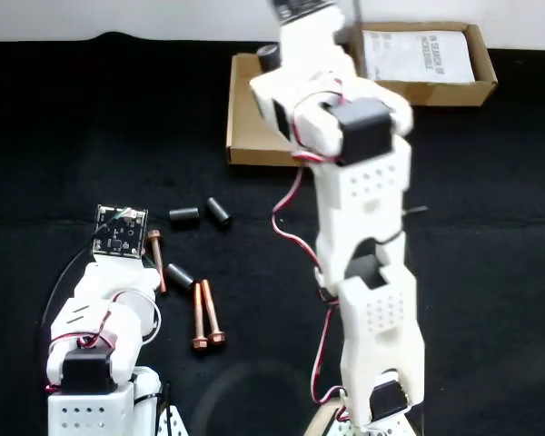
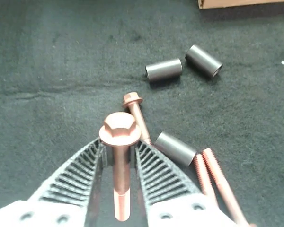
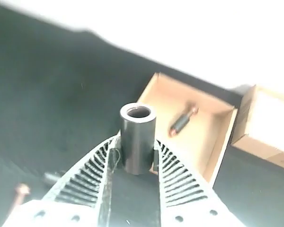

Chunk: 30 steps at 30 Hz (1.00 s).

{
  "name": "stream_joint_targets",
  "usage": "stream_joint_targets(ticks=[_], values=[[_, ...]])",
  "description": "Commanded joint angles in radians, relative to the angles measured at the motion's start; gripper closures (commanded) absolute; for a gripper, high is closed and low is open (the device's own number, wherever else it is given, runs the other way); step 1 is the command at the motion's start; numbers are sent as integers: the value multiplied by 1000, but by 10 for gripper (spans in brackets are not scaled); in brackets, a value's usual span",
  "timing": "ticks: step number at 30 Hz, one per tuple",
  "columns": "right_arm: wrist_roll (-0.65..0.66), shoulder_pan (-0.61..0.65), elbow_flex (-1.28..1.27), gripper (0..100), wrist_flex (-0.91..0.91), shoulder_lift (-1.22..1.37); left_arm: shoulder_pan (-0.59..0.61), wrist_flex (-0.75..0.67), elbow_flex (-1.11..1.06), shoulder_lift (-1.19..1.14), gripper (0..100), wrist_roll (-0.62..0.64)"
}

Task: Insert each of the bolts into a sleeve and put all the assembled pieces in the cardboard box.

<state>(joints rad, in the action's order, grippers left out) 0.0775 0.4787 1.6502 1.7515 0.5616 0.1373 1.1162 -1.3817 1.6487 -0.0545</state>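
Between closed jaws a bolt [image 2: 117, 128] is held by the left gripper [image 2: 120, 143], a sleeve [image 3: 138, 127] by the right gripper [image 3: 137, 141]; either could be dislodged by misalignment.

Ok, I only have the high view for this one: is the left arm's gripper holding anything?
Observer: Yes, the left gripper is shut on a bolt, with the head pointing toward the wrist camera.
Operator: And the right one, up by the box?
Observer: The right gripper grips a sleeve, its open end facing the wrist camera.
Operator: Anything in the box yet?
Observer: One assembled piece, a bolt inside a sleeve, lies on its floor.
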Motion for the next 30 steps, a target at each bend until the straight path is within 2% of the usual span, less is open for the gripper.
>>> stream_joint_targets(ticks=[1, 5, 13, 17, 22, 30], values=[[-66, -21, 120, 992, 12, -145, -13, 20, 90, -4, 991, 8], [-71, -31, 116, 992, 13, -248, -13, 34, 186, -104, 991, 8], [-71, -35, 110, 992, 13, -478, -13, 34, 518, -512, 991, 37], [-68, -65, 82, 992, 15, -598, -18, 64, 657, -602, 991, 37], [-69, -137, -231, 992, 15, -843, -130, 198, 823, -633, 991, 87], [-71, -143, -970, 992, 12, -1302, -312, 327, 1084, -694, 991, 157]])
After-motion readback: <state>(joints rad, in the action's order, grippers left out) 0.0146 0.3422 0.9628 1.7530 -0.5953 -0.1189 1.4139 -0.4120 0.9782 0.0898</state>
